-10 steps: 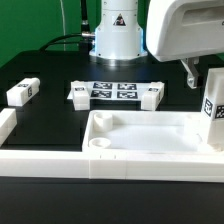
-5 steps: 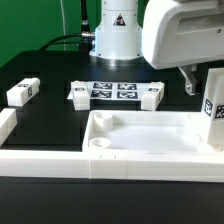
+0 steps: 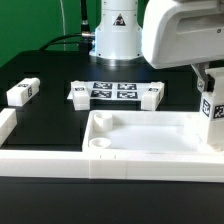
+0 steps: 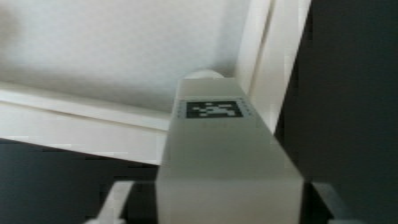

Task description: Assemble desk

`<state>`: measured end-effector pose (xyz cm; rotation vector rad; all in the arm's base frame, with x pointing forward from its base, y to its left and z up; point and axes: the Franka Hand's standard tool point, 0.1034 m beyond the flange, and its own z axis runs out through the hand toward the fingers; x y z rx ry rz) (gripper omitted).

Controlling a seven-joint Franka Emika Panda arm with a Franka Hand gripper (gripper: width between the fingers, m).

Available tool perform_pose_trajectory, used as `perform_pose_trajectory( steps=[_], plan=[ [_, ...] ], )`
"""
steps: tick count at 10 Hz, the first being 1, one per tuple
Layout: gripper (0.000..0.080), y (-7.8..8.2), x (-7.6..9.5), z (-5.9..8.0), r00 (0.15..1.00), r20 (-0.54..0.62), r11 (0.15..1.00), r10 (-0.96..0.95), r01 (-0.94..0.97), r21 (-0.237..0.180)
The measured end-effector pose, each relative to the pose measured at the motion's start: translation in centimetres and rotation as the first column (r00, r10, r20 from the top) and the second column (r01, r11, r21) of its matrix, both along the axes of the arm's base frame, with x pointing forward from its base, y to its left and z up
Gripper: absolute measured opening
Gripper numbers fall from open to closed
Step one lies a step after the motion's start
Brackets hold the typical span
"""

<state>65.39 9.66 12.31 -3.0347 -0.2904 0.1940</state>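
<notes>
Over at the exterior view's right the gripper [image 3: 209,82] has barely moved since a second ago, and its jaws, spread wide back then, now pinch the top of the upright white plastic block leg with a black-and-white square tag [image 3: 212,122]. From the wrist, that leg [image 4: 222,160] fills the middle, a pale finger [image 4: 121,203] hard against its side. It stands at the right-hand end of the white plastic square tray-like tabletop with a raised rim [image 3: 150,114]; inside the rim or just beside it, I cannot tell. Further out on the black table [image 3: 50,125], two more white block legs [image 3: 80,93] [image 3: 150,96] flank the marker board [image 3: 112,90], touching or nearly so. A fourth leg [image 3: 22,92] lies well apart on the left.
</notes>
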Motion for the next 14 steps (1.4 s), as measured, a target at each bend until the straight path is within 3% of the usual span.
perform_pose_trajectory(
  steps=[6, 10, 14],
  plan=[
    [0.0288, 0.19, -0.03, 0.0, 0.943, -0.018, 0.943, -0.331, 0.33, -0.047],
    [0.0289, -0.28, -0.01, -0.05, 0.78, -0.038, 0.781, -0.624, 0.621, -0.073],
    [0.029, -0.33, 0.02, -0.07, 0.64, -0.039, 0.64, -0.767, 0.761, -0.103]
  ],
)
